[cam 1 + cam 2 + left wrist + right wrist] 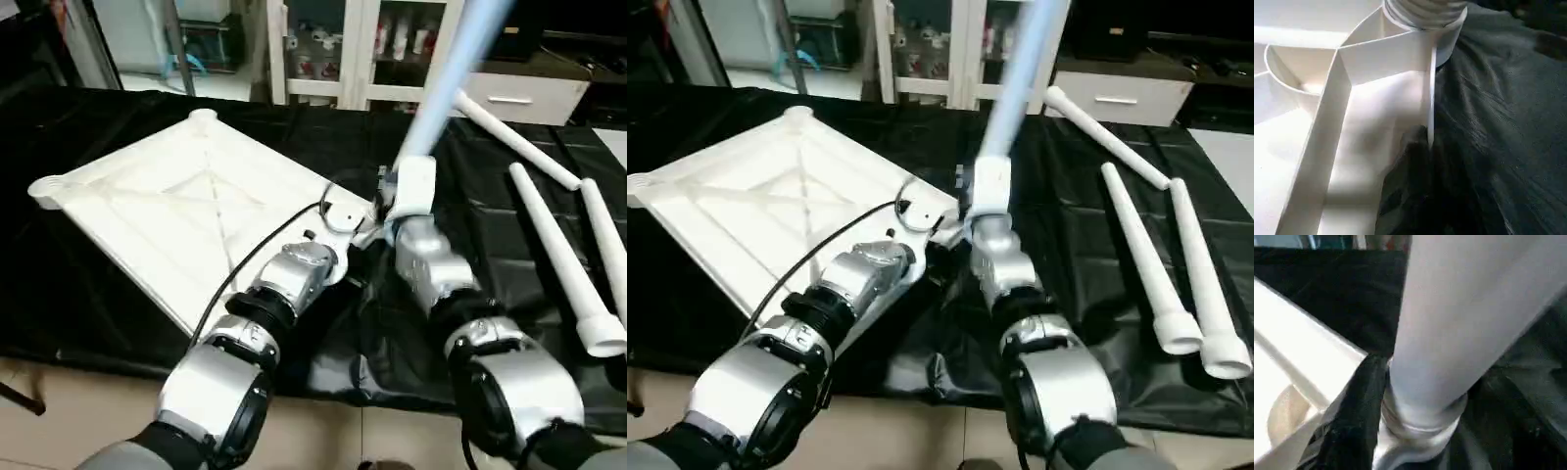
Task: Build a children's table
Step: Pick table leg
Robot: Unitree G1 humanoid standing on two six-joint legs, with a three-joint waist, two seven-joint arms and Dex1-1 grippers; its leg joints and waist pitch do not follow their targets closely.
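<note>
On the black-covered work table (pixel 88 294), your white square ribbed plastic tabletop (pixel 167 215) lies underside up, so keep the left gripper (pixel 1415 161) clenched on its edge rim while the right gripper (pixel 1371 396), grasping the long white tapered tube leg (pixel 1019 69), turns it squarely into the near round corner socket (pixel 1422 19).

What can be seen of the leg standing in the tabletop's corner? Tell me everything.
The leg is a long white plastic-looking tube, rising tilted from the near corner socket of the upturned tabletop and running out of the picture's top. Its threaded lower end sits in the socket with ridges still showing above the rim, so it looks only partly seated. The right gripper is at its base; one black finger lies against the tube.
</note>
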